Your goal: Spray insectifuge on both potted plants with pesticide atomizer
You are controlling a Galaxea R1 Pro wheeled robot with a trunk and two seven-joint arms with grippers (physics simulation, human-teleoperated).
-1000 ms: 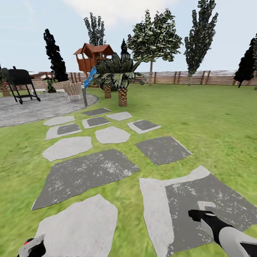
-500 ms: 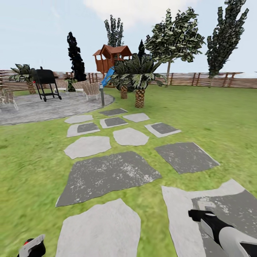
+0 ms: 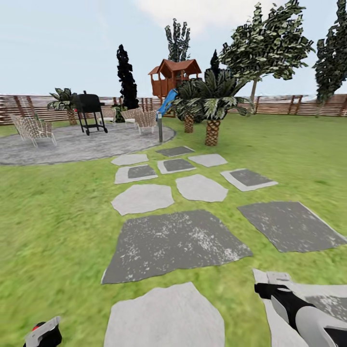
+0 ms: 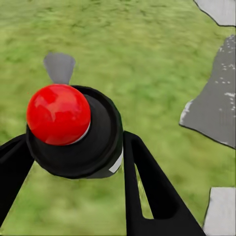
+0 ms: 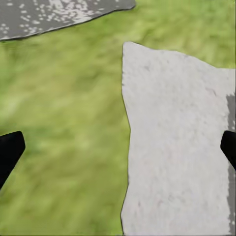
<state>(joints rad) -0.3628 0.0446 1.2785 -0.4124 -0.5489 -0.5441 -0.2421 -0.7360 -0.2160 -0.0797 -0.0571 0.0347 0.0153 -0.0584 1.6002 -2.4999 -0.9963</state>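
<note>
Head view: left tool point(image 3: 42, 333) cut off at 7 o'clock, right tool point(image 3: 277, 284) at 5 o'clock over a paving slab point(image 3: 176, 243) | left wrist: pesticide atomizer point(image 4: 73, 130), red-capped, is clamped between the fingers point(image 4: 147, 187) above grass point(image 4: 123, 49) | right wrist: right tool spread wide, nothing held; fingertips point(image 5: 10, 150) cropped | palm point(image 3: 212, 103) at 12 o'clock.

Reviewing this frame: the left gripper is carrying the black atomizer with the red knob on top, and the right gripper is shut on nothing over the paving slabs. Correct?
One detail is wrong. The right gripper is open, not shut: the right wrist view shows its fingertips far apart, with a pale paving slab and grass between them. The rest holds: the left gripper carries the black atomizer with its red knob.
</note>
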